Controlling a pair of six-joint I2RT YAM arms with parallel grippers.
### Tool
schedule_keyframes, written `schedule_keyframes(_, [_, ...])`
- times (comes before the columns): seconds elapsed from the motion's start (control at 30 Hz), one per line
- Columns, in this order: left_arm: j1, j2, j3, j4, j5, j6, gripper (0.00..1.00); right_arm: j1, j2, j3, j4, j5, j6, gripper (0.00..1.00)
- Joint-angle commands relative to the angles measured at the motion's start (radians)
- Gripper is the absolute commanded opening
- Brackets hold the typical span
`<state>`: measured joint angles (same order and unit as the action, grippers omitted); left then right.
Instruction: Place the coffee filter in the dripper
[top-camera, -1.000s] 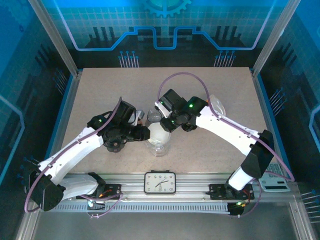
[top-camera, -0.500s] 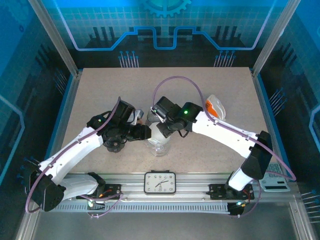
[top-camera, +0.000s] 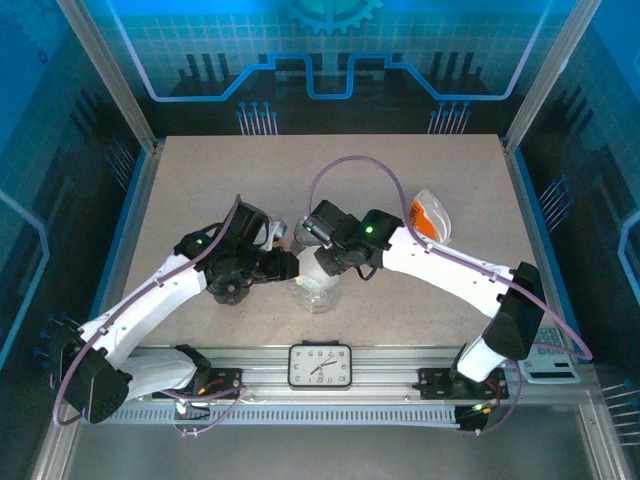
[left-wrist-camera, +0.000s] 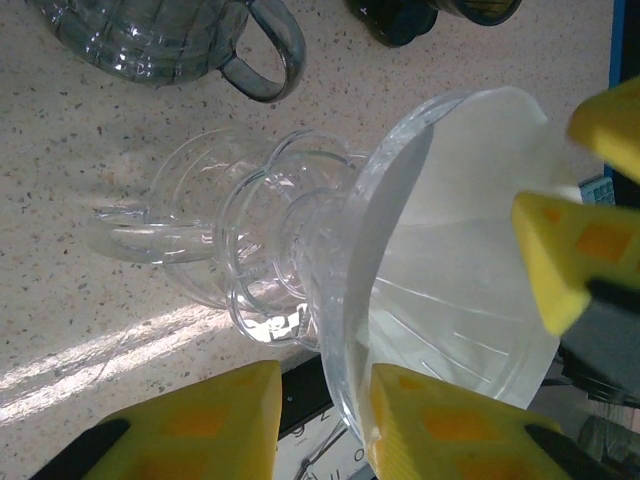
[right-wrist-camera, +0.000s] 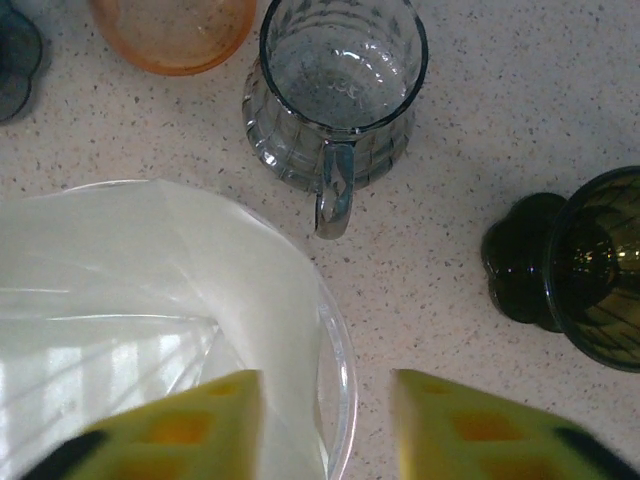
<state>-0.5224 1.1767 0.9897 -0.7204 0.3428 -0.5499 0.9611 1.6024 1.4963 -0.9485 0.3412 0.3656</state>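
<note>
Left gripper (left-wrist-camera: 325, 375): jaws astride the left side of the dripper's rim, one yellow pad against the clear wall and a thin slit beside the other; clenched or merely resting there, cannot tell.
Right gripper (right-wrist-camera: 325, 385): released, jaws standing apart astride the right side of the same rim, one finger above the filter (right-wrist-camera: 150, 290), the other outside the wall above bare table.
Filter: white creased paper lying inside the dripper's cone, its edge close under the rim, directly below the right gripper and just right of the left gripper's pads.
Dripper (top-camera: 320, 280): clear, with a loop handle, mid-table toward the near side, between the two grippers.
Mug (right-wrist-camera: 335, 90): ribbed clear glass, upright, just far of the dripper, handle turned toward it.
Goblet (right-wrist-camera: 590, 270): dark green, near the mug, apart from it.
Dish (right-wrist-camera: 175, 30): orange, on the mug's other side.
Clock (top-camera: 320, 365): on the near rail, just near of the dripper.
Table (top-camera: 200, 190): speckled beige.
</note>
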Motion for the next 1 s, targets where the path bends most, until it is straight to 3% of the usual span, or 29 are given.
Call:
schedule_keyframes(0.0, [0.011, -0.009, -0.021, 0.002, 0.031, 0.005, 0.31, -0.002, -0.044, 0.021, 0.003, 0.012, 0.006, 0.57])
schedule_keyframes(0.27, [0.023, -0.022, -0.032, 0.009, 0.032, 0.001, 0.33, -0.036, 0.032, 0.042, -0.003, -0.158, -0.011, 0.65])
schedule_keyframes(0.47, [0.028, -0.025, -0.031, 0.015, 0.039, -0.001, 0.36, -0.048, 0.074, 0.022, 0.006, -0.176, -0.018, 0.67])
schedule_keyframes(0.7, [0.031, -0.047, -0.043, 0.044, 0.039, -0.033, 0.49, -0.048, 0.109, 0.000, 0.022, -0.179, -0.021, 0.67])
schedule_keyframes(0.97, [0.033, -0.039, -0.065, 0.079, 0.049, -0.060, 0.51, -0.048, 0.127, -0.028, 0.050, -0.182, -0.013, 0.68])
